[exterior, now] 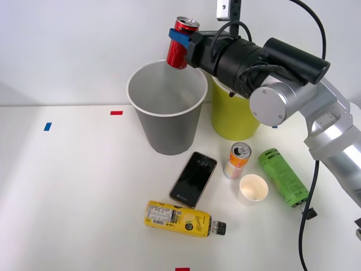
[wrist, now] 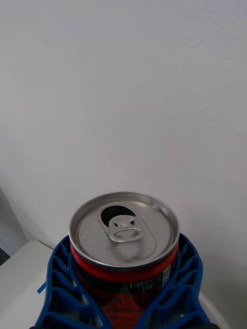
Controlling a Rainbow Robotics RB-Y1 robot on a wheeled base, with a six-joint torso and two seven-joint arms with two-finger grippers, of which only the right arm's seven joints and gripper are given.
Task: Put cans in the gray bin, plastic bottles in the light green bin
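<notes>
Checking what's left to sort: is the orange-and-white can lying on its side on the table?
No, the orange-and-white can stands upright beside the white paper cup.

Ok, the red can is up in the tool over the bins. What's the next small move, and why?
Probably open the right tool and let the slim red drink can drop. It hangs upright above the far rim of the tall gray tapered bin, roughly over the opening, blue fingers clamped round its body. If unsure of the overlap, first nudge it slightly toward the bin's centre.
</notes>
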